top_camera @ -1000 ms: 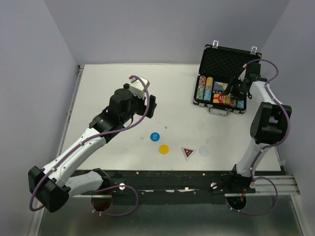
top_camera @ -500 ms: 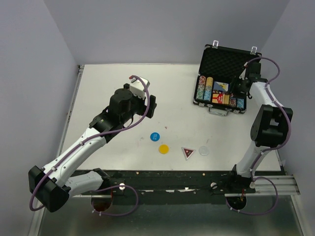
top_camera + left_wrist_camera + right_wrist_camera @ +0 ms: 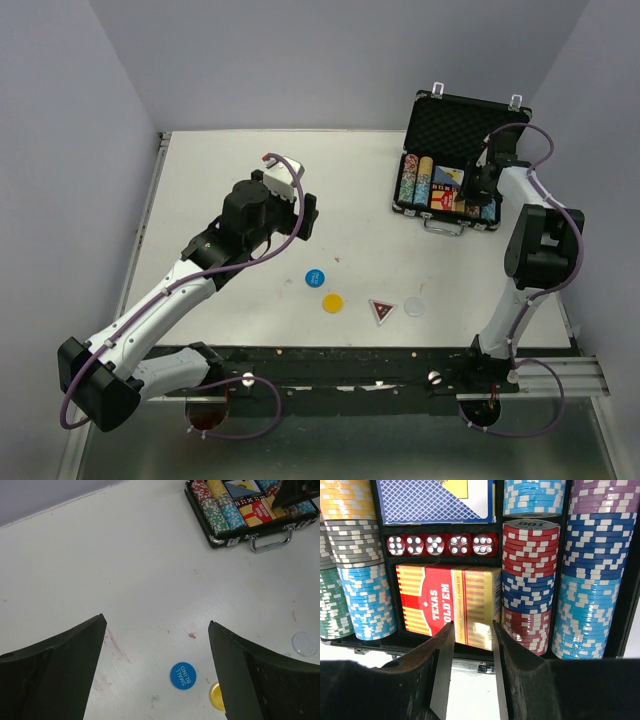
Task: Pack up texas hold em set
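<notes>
The black briefcase (image 3: 458, 122) lies open at the back right, its foam lid up. In it are chip rows (image 3: 530, 570), a red and yellow card deck (image 3: 445, 600), a blue deck (image 3: 435, 500) and red dice (image 3: 435, 545). My right gripper (image 3: 480, 188) hovers over the case's front right part. Its jaws (image 3: 472, 625) are slightly apart and empty, just above the red deck's near edge. My left gripper (image 3: 302, 214) is wide open and empty above mid-table (image 3: 156, 621). A blue disc (image 3: 314, 277), a yellow disc (image 3: 332, 301), a red triangular button (image 3: 383, 310) and a clear disc (image 3: 414, 306) lie loose.
The left wrist view shows the blue "SMALL BLIND" disc (image 3: 183, 675) and part of the yellow disc (image 3: 216, 696) just below the jaws. It also shows the clear disc (image 3: 304, 644) and the case handle (image 3: 270, 539). Grey walls ring the white table (image 3: 230, 160).
The right wrist has shifted slightly left over the case. The left arm and the loose discs have not moved.
</notes>
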